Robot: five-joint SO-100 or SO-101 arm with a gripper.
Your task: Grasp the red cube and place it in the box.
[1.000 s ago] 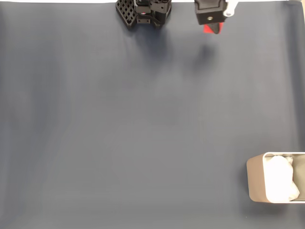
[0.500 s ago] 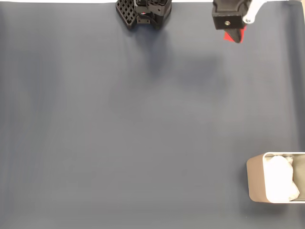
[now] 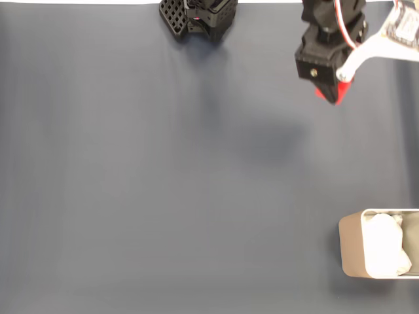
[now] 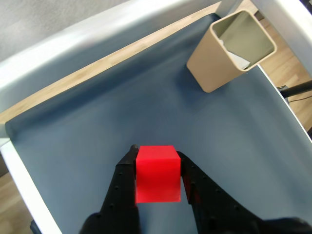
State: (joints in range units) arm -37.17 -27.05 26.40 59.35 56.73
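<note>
Cube clamped in gripper, lifted off mat near its top edge | box at bottom-right corner, well apart | grasp done; carry and release left

I read this as a hobby bench indoors: a dark blue mat covers my wooden worktop, wood flooring beyond.
</note>
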